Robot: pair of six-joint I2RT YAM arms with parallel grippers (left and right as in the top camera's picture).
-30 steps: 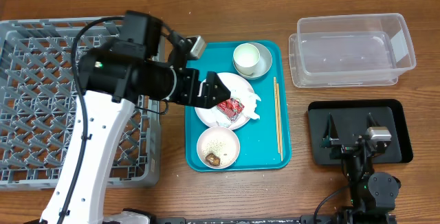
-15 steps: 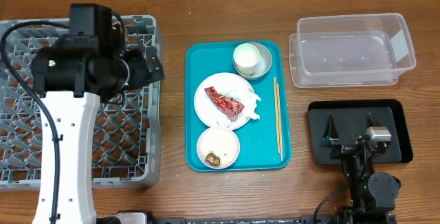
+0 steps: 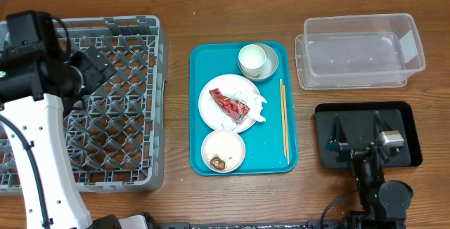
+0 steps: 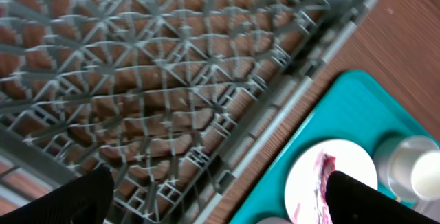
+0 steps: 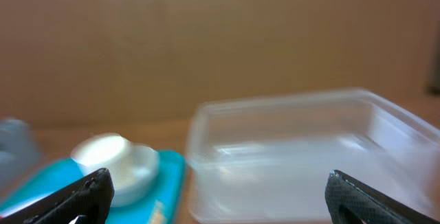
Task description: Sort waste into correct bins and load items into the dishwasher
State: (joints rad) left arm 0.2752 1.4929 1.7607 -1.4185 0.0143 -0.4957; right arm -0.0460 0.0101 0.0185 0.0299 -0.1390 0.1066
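Right gripper point(image 5: 220, 198) sat nearest, parked over black pad point(image 3: 406, 120), fingers spread wide, empty. On the teal tray point(image 3: 271, 152): bowl point(image 3: 228, 143) with a brown food scrap point(image 3: 217, 162) at the near end. Behind it, plate point(image 3: 217, 117) carried a red wrapper point(image 3: 229, 103). Chopsticks point(image 3: 284, 120) lay along the tray's right side. Cup point(image 3: 252, 59) stood on saucer point(image 3: 272, 63) at the far end. Left gripper point(image 4: 227, 200) hung above the grey dish rack point(image 3: 119, 116), fingers wide apart, holding nothing. Clear bin point(image 3: 307, 55) stood far right.
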